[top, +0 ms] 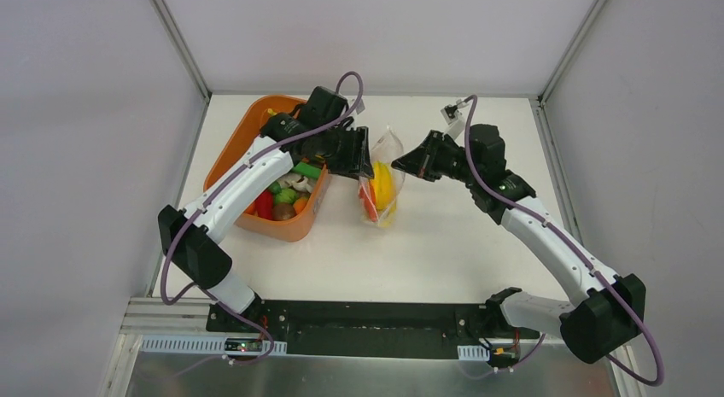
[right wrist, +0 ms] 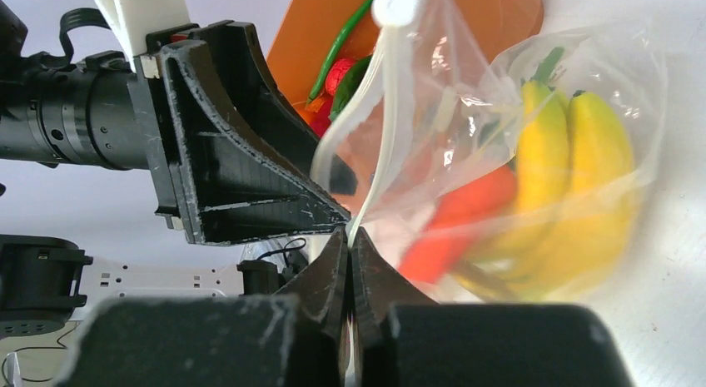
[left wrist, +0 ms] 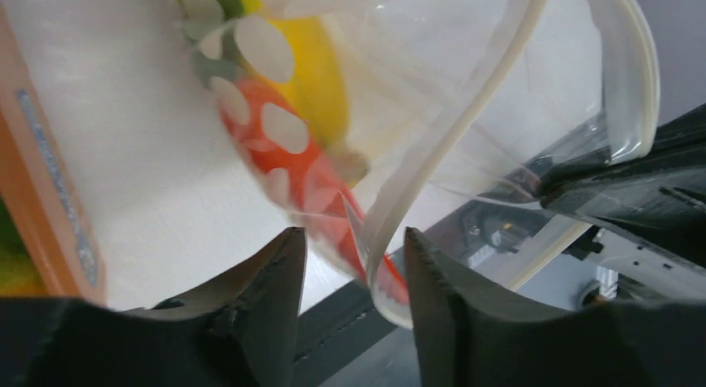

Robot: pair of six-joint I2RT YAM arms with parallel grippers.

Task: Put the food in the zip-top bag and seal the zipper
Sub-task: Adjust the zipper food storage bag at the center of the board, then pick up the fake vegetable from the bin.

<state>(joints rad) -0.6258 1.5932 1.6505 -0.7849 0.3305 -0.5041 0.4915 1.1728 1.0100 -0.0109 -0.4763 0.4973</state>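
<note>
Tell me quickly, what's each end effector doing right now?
Left end effector: open, zipper passing through the gap.
Right end effector: closed on the zipper.

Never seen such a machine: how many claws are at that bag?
2. The left gripper sits open around the zipper of the zip-top bag; the right gripper is shut on that zipper too.

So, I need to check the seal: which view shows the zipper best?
Left wrist: the zipper is close up, its two strips curving apart, mouth open. Right wrist shows one stretch pinched in the right tool. From the top, the zip-top bag is too small to show it.
</note>
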